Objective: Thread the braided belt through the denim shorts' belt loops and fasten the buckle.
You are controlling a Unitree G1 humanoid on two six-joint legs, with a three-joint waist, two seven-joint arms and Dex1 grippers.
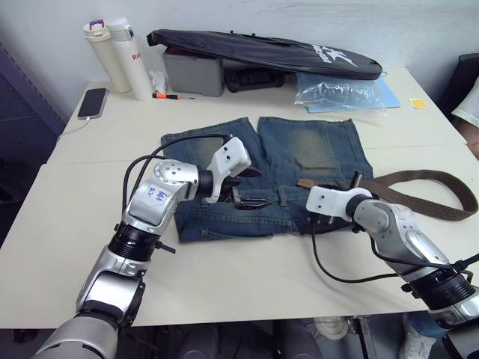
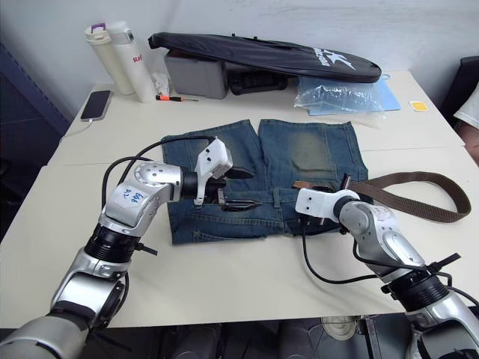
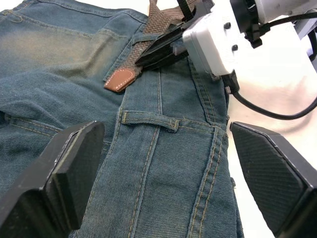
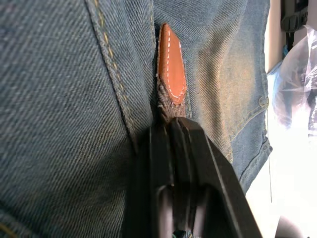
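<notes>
The denim shorts (image 1: 314,149) lie flat in the middle of the table, waistband toward me. The braided belt (image 1: 426,177) curves over the table at the right, and its tan leather tip (image 4: 171,62) rests on the waistband. My right gripper (image 1: 310,188) is shut on the belt just behind that tip. My left gripper (image 1: 251,187) hangs open over the middle of the waistband. One of the belt loops (image 3: 148,119) lies between its fingers (image 3: 64,168), and the belt tip (image 3: 119,79) lies just short of that loop. The buckle is hidden.
At the back of the table are a long black bag (image 1: 262,48), a grey box (image 1: 193,72), two tall bottles (image 1: 112,56), a phone (image 1: 92,102) and a clear plastic bag (image 1: 340,93). The table's front edge (image 1: 247,318) runs close below my arms.
</notes>
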